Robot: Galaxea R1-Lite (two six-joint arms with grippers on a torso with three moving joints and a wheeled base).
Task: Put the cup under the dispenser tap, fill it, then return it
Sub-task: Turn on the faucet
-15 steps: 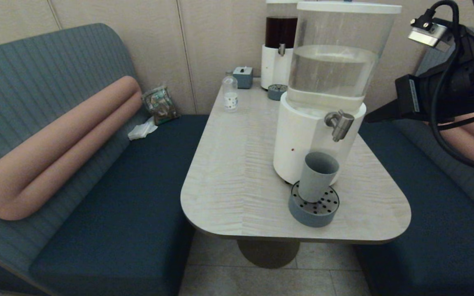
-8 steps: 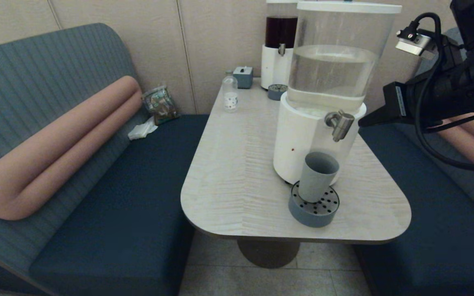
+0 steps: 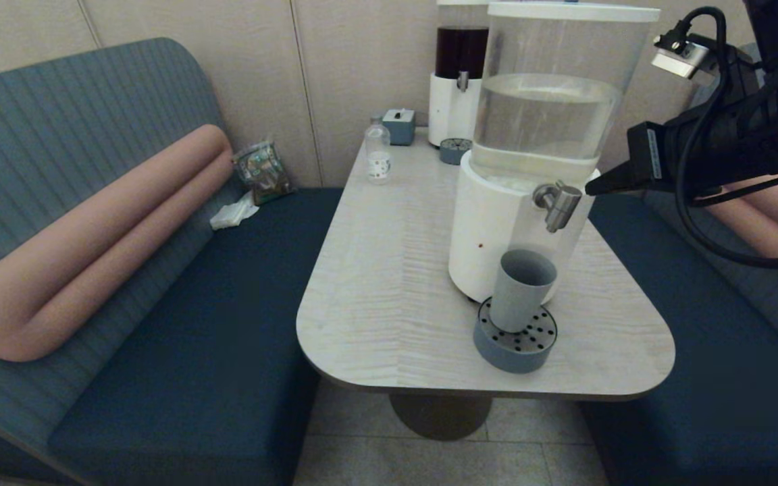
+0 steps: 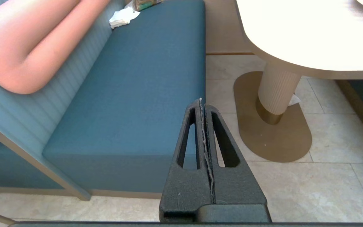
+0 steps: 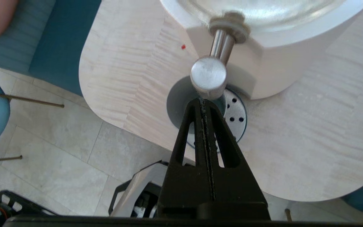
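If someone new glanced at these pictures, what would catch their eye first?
Probably the big clear-liquid dispenser on the pale table, with the grey-blue cup standing on the round drip tray under the steel tap. The right gripper, fingers shut, points at that tap from the right.

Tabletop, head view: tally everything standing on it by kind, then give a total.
Dispensers: 2, clear-liquid dispenser, dark-liquid dispenser
Drip trays: 2, near tray, far tray
Cup: 1
Bottle: 1
Small grey-blue box: 1
Total: 7
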